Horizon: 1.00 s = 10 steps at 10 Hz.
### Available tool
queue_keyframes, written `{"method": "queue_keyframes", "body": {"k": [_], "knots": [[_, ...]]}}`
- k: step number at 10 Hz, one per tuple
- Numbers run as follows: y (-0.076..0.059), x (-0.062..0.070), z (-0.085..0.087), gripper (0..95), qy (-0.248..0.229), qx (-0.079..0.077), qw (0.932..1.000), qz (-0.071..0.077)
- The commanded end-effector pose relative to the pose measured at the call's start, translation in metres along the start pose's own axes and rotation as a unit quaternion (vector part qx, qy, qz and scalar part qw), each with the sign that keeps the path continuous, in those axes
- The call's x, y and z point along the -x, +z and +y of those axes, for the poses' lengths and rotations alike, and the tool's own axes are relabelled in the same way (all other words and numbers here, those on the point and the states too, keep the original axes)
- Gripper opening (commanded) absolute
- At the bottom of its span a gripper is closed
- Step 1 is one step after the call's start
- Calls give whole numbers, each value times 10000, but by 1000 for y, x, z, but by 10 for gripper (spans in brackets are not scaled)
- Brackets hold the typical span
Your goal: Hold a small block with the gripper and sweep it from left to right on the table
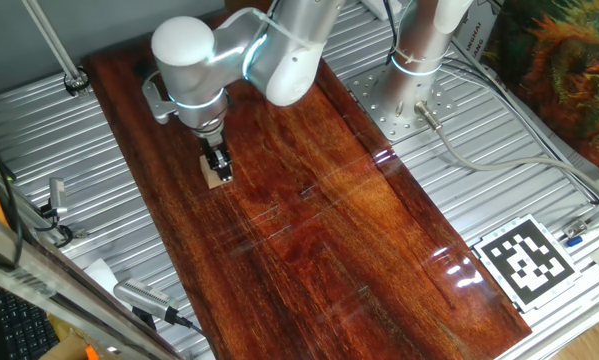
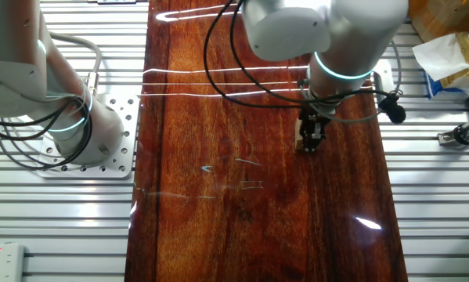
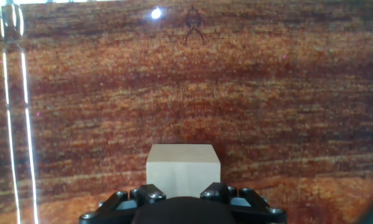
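Tool (image 1: 217,165) slim, black, two-fingered, pointing straight down from a glossy white-and-silver jointed arm (image 1: 194,55) with a glowing light-blue ring; fingers half open by the small block (image 1: 217,177). In the hand view the tool (image 3: 183,202) shows as dark metal knuckles with bolt heads at the bottom edge, the small block (image 3: 183,169) just ahead of them, a pale tan plain wooden cube with flat matte faces and crisp edges. Block sits down at the surface (image 1: 319,230), near its one long edge, toward the end by the arm; contact with the wood can't be confirmed. From the other fixed view the tool (image 2: 309,139) hides most of the block (image 2: 301,146). Surface is a long glossy reddish-brown board, dark grain streaks, bright light reflections. Around it ribbed grey metal decking (image 1: 479,170). A square black-and-white marker tag (image 1: 527,260) lies flat beside the board's far corner.
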<state>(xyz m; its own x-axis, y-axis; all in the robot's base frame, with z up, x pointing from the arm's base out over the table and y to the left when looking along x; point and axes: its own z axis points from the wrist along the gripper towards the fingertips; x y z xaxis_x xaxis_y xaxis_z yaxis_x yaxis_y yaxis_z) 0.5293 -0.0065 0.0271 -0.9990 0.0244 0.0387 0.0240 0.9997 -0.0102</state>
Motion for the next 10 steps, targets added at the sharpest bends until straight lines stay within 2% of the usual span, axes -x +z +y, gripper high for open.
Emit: {"method": "queue_keyframes", "body": {"k": [1,2,3,5,6,7,8,9,10], "knots": [[20,-3,0,0,-12,-56,9999,93],[21,-8,0,0,0,-32,10000,80],[21,-10,0,0,21,66,9999,-122],[23,-15,1,0,-15,-41,10000,-66],[24,-18,1,0,9,31,10000,-41],[25,-23,1,0,-17,-51,10000,-1],[26,-26,1,0,-68,-96,9996,-275],[27,-27,3,0,-35,-54,9999,-128],[29,-30,5,0,-28,-56,9999,-124]]}}
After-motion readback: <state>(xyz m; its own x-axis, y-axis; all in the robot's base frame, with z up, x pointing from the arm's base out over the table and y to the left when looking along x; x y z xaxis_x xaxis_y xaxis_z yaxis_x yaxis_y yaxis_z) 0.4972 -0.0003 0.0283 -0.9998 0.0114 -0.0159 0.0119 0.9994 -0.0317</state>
